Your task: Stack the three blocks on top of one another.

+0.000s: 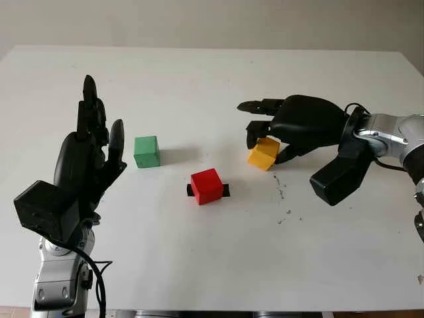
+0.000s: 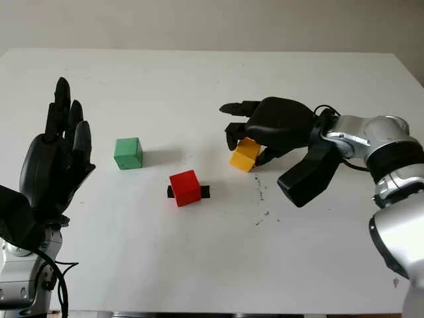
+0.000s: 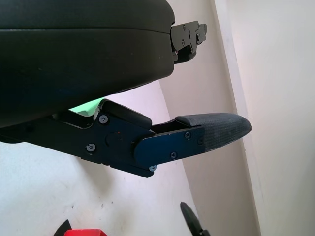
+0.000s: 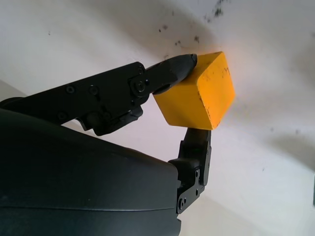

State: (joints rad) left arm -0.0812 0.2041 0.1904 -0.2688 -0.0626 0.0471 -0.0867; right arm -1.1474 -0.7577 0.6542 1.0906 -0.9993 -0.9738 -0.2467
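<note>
Right hand (image 1: pixel 281 136) grips the tilted yellow block (image 4: pixel 197 93).
Left hand (image 1: pixel 86 159), holding nothing, stands beside the green block (image 1: pixel 146 151); red block (image 1: pixel 207 185) sits between the 2.

Soft, even daylight brightens the white table (image 1: pixel 199 265), with faint shadows trailing right of the blocks.

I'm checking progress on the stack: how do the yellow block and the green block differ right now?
The yellow block is pinched in the right robot hand and tilted; the green block sits flat on the table, untouched. The yellow block is right of the red block, the green left of it, near the open left robot hand. Both are similar cubes, neither stacked.
</note>
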